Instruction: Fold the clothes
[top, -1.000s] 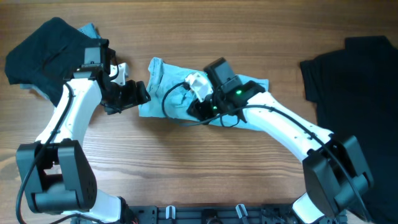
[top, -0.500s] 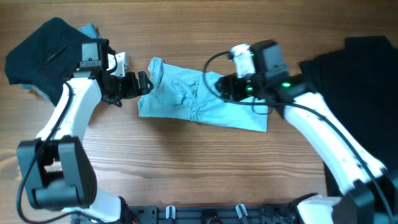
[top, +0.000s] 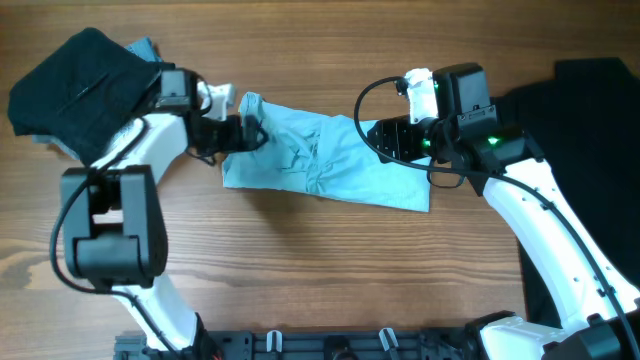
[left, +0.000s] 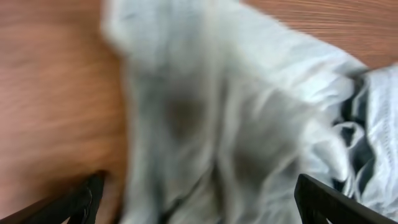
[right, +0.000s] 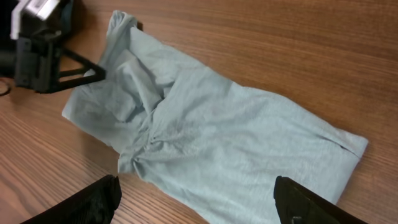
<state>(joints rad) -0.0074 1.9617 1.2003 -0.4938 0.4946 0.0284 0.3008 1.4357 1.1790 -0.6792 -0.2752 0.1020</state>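
Blue T-shirt (left: 236, 118) blurred close-up; black T-shirt (top: 590, 110) cropped.

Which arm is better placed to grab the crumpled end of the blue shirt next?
Left. The left end effector, open, sits right at the pale blue shirt's crumpled end, cloth filling the gap between its fingers. The right end effector, also open, hangs above the shirt's other, flatter end.

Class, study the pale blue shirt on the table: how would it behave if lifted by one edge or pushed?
The shirt would probably droop limply: it lies in soft folds and wrinkles. It looks thin and flat on the table, so likely light. Pushed, it would likely bunch rather than slide whole.
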